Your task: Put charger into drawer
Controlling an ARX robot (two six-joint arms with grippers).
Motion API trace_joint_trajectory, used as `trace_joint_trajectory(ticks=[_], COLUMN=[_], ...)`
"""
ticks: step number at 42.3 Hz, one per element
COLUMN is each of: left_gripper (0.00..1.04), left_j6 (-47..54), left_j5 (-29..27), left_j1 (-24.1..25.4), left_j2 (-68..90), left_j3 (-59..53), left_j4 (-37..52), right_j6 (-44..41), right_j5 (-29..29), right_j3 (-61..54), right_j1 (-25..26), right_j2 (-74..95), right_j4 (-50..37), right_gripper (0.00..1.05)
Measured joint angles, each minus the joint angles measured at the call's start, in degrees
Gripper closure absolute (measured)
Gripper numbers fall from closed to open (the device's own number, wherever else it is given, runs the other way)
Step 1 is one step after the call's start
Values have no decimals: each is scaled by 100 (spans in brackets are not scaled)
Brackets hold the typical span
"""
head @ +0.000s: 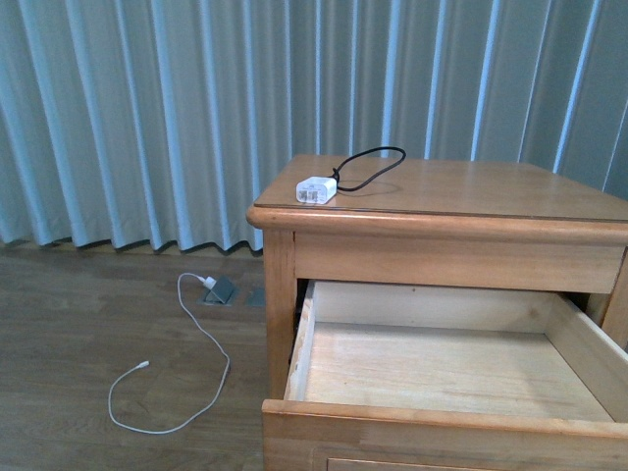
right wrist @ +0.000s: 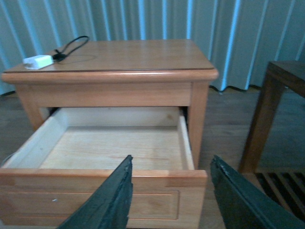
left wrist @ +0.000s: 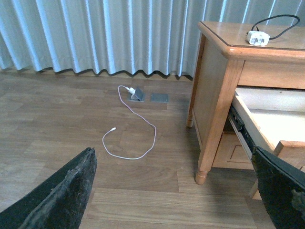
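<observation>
The charger (head: 316, 189), a small white plug block with a looping black cable (head: 371, 167), lies on the nightstand top near its front left corner. It also shows in the left wrist view (left wrist: 257, 38) and the right wrist view (right wrist: 38, 61). The drawer (head: 442, 363) is pulled wide open, its pale wood interior bare; it shows too in the right wrist view (right wrist: 114, 145). My left gripper (left wrist: 174, 164) is open, held up well above the floor, in front of the nightstand and to its left. My right gripper (right wrist: 170, 164) is open, in front of the drawer's front panel. Neither arm shows in the front view.
A long thin white cable (head: 186, 378) loops on the wood floor left of the nightstand, plugged at a floor socket (head: 220, 289). Pale curtains (head: 147, 118) hang behind. A dark wooden table (right wrist: 281, 109) stands to the right of the nightstand.
</observation>
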State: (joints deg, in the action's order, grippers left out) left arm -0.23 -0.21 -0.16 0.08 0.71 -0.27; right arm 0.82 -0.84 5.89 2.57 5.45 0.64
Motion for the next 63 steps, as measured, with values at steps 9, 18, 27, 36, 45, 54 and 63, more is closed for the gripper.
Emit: trace_joint_trajectory(ticks=[9, 18, 27, 36, 45, 54, 63], left_gripper=[6, 6, 6, 6, 6, 6, 6], left_j6=[0, 0, 0, 0, -1082, -841, -83], left_j5=[11, 11, 11, 11, -4028, -3324, -1733], left_j1=[0, 0, 0, 0, -1217, -1084, -1307], left_j2=[0, 0, 0, 0, 1469, 4028, 5987], left_j3=[0, 0, 0, 0, 219, 1449, 2704], left_j4=[-2, 0, -2, 0, 487, 1917, 2441], right_j6=[-57, -81, -81, -81, -79, -79, -76], right_j5=[76, 76, 76, 76, 76, 79, 79], right_j3=[-184, -306, -308, -308, -308, -308, -308], right_j1=[-232, -234, -234, -234, -234, -236, -236], right_j2=[-190, -291, -299, -302, -306, -310, -310], right_j4=[-4, -9, -15, -15, -15, -15, -15], right_gripper=[97, 99, 53, 18, 8, 8, 8])
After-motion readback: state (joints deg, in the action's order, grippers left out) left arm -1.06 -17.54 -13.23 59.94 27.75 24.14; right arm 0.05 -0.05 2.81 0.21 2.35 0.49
